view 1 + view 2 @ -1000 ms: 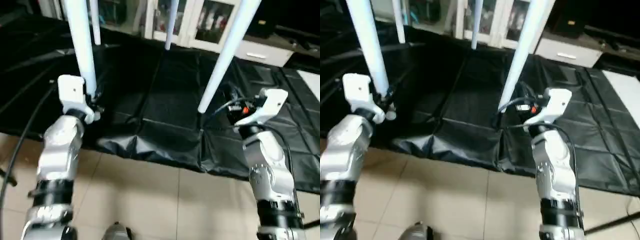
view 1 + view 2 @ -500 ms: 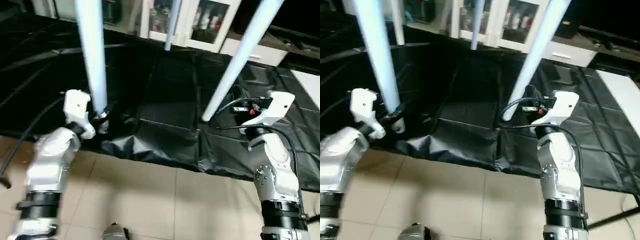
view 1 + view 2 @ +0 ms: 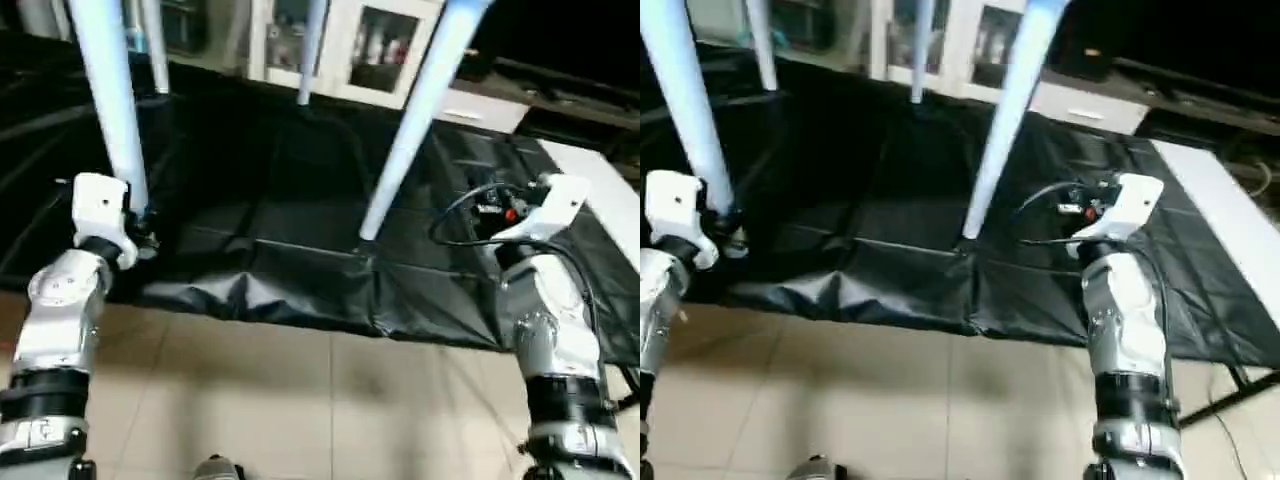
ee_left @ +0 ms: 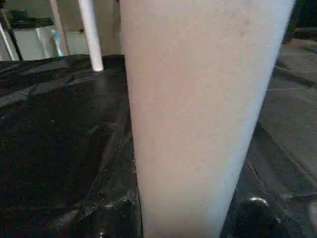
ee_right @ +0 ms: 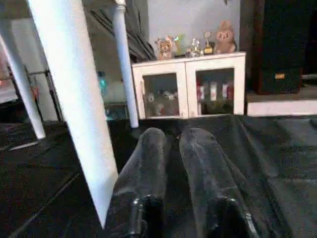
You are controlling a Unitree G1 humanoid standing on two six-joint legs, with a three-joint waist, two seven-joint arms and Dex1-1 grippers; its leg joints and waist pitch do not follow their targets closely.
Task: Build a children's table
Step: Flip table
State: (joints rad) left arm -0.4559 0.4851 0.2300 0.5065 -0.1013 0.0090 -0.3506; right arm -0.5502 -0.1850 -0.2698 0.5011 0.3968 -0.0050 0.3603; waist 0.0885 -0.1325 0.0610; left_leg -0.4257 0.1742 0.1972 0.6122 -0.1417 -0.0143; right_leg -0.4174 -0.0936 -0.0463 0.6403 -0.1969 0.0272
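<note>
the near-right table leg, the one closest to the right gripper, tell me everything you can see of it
The near-right leg is a long, smooth white tube, plastic by its look, pale blue in this light. It slants from the top edge of the head views down toward the robot, and its lower end sits at the black sheet; whether it bears on it cannot be told. The right gripper is beside it, not around it: its two black fingers stand just apart with nothing between them.
</note>
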